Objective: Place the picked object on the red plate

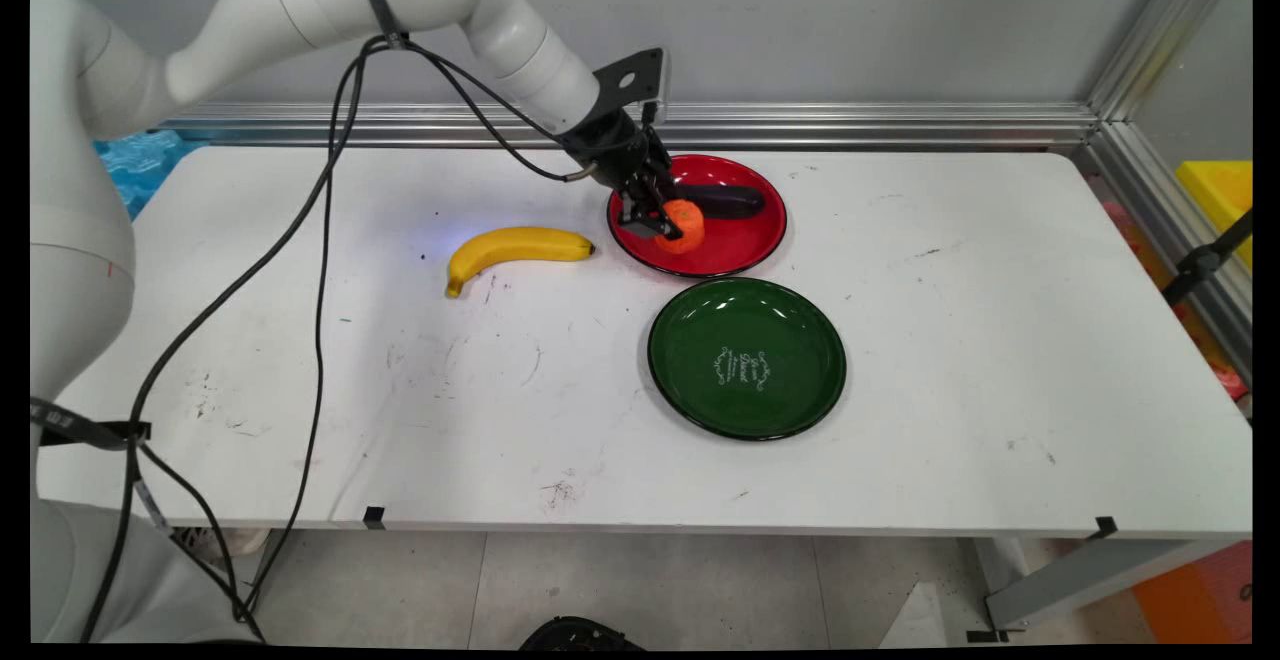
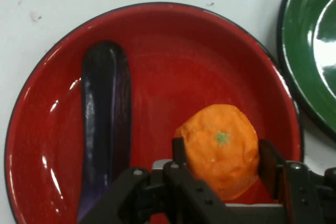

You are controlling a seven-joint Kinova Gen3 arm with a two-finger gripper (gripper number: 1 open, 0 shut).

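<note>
Two plates lie on the white table [image 1: 300, 390]: a red plate [image 1: 740, 250] toward the wall and a green plate [image 1: 800, 390] just beside it on the near side, bare. On the red plate rests a dark eggplant [image 1: 722, 201], and an orange is held above the plate, the two apart from each other in the hand view. The pincer [image 1: 652, 224] is down at the orange, one finger [image 2: 180, 153] on each flank; both appear to touch the peel, so it looks closed on the fruit, and the orange seems to hang clear of the plate rather than sit on it. A banana [image 1: 515, 248] lies on the table to the left of the red plate, near but not touching it.

The orange looks round, light and fairly firm, with a dimpled, slightly yielding skin; being round, it could roll or slip from a shallow hold. The widest girth, where the fingers now stand, seems the soundest place to take it.
</note>
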